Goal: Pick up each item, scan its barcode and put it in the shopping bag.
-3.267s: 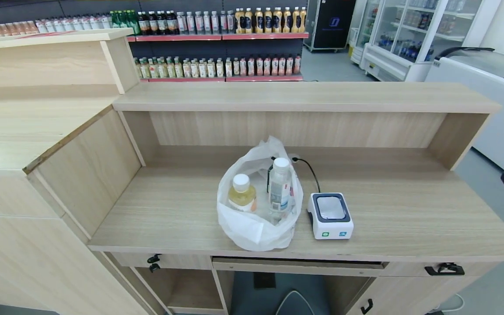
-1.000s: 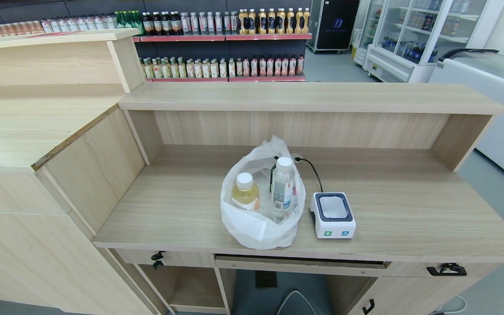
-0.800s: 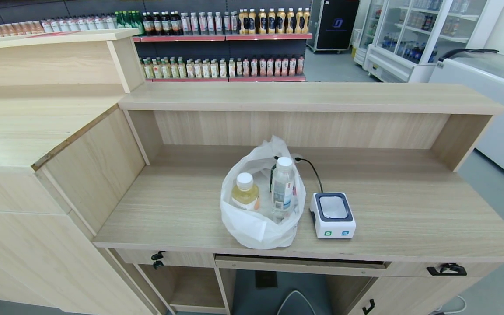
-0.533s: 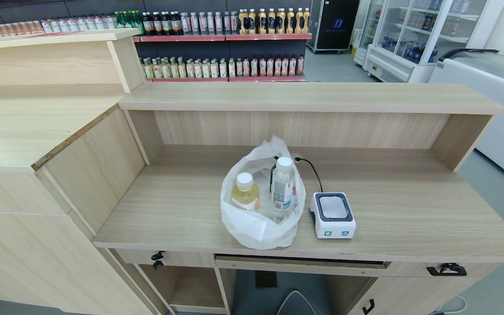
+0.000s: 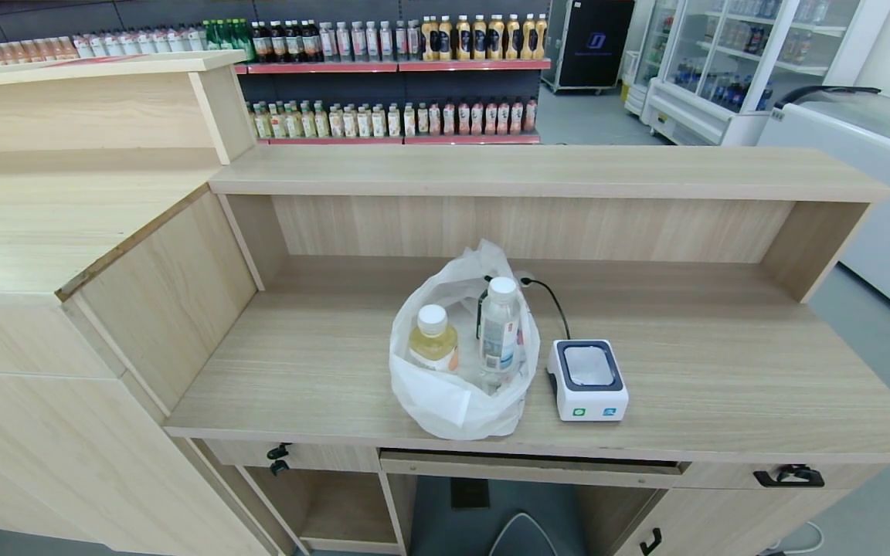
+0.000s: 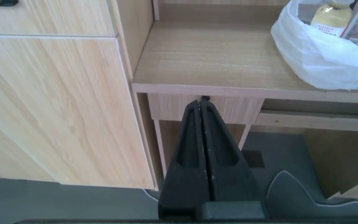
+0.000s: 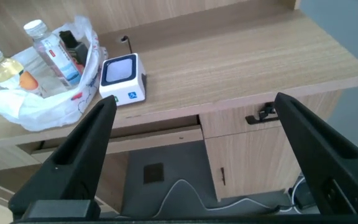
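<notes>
Our left gripper is pressed closed, our right gripper spread wide. The yellow-juice plastic bottle and the clear labelled bottle stand in the white plastic shopping bag beside the white box scanner, unmoved since earlier.

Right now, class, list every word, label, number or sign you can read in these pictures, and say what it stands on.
Nothing can be quoted; all print is too small or blurred.
Clear bottle label: unreadable.
Yellow bottle label: unreadable.
Scanner front: green and blue icons, no legible words.
Black cabinet behind: blue emblem, illegible.
Shelf bottles: labels too small.
</notes>
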